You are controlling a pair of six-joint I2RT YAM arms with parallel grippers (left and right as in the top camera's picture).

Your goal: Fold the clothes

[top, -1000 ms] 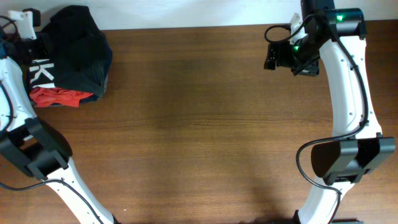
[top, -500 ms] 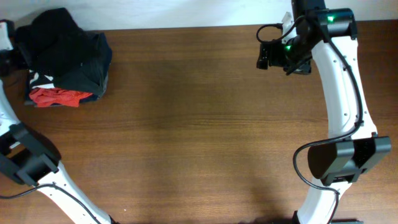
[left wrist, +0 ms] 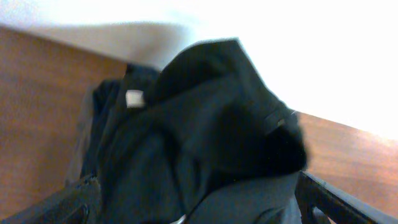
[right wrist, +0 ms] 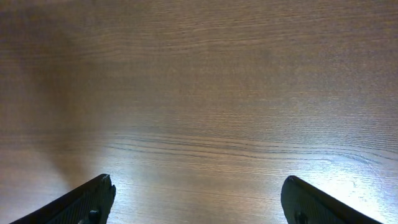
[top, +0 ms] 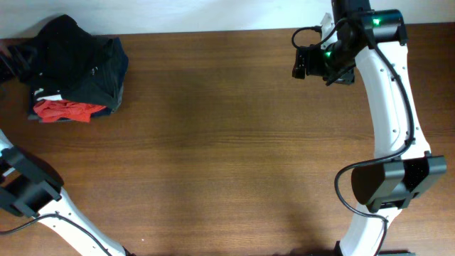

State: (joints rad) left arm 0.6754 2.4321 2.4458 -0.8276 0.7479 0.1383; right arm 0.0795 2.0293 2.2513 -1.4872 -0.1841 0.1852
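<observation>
black clothes (top: 75,53), red garment (top: 64,111), brown table (top: 227,156)

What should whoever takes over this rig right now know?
Left end effector: open, facing the black garment, gripping nothing.
Right end effector: open, empty, over bare table.
Garment: bunched at the table's far-left corner, with a red garment showing under its near edge.
Done: it lies at the corner, free of both end effectors.
Left: it looks lumpy rather than flat-folded, so it probably needs checking and tidying.
</observation>
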